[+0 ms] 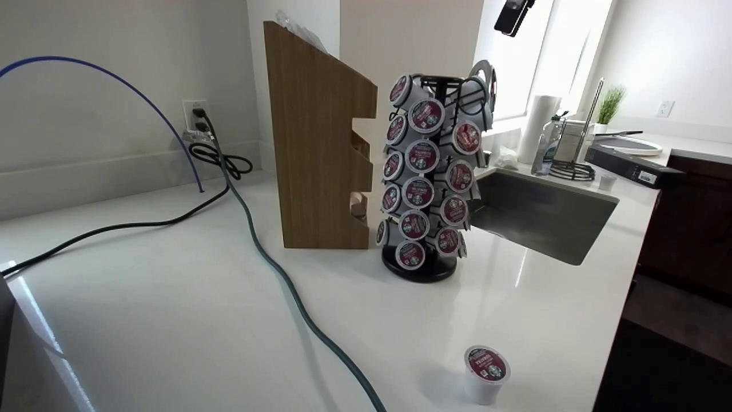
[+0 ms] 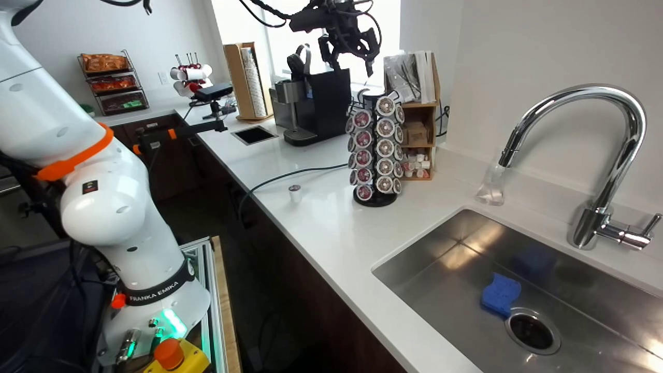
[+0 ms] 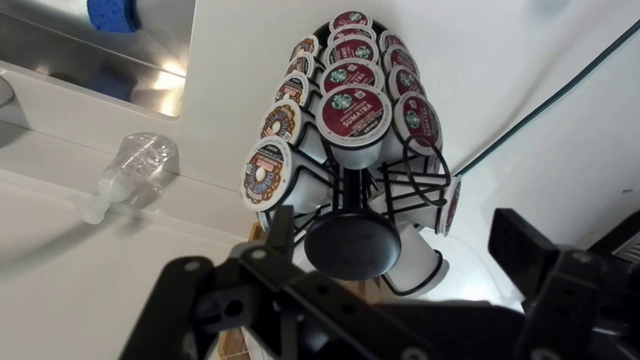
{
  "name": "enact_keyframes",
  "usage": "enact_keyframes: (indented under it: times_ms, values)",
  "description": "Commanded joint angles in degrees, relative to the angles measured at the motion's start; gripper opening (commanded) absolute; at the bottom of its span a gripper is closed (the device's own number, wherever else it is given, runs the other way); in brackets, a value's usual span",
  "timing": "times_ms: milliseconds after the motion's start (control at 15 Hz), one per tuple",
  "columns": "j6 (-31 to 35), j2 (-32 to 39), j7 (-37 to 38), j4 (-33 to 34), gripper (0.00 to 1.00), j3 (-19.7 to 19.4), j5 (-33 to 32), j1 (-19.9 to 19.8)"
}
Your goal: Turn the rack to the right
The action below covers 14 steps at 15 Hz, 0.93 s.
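The rack (image 1: 423, 157) is a tall black wire carousel full of coffee pods with dark red and brown-white lids. It stands upright on its round dark base on the white counter, in both exterior views (image 2: 384, 148). In the wrist view I look down on its round black top (image 3: 352, 245); an empty wire loop shows beside it. My gripper (image 2: 353, 71) is above the rack's top in an exterior view. In the wrist view the gripper's fingers (image 3: 392, 225) are wide apart, one on each side of the top, holding nothing. I cannot tell any contact.
A slanted wooden block (image 1: 320, 143) stands close to the rack. A loose pod (image 1: 486, 372) stands on the counter near the front edge. A cord (image 1: 309, 315) crosses the counter. A coffee maker (image 2: 292, 98), a steel sink (image 2: 440, 259) and a faucet (image 2: 629, 124) are nearby.
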Motion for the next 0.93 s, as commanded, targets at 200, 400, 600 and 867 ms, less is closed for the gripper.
enact_keyframes:
  times_ms: [200,400,600,867]
  values:
    - [1.0,1.6,-2.9,1.0,1.0,-0.7,0.8,-0.2]
    - [3.7,4.0,-6.7,1.5,1.0,-1.8,2.4,-0.1]
    - [8.1,6.3,-13.8,1.7,1.0,-3.1,8.0,0.6]
    - [9.3,8.6,-22.6,2.1,1.0,-3.0,15.3,0.4]
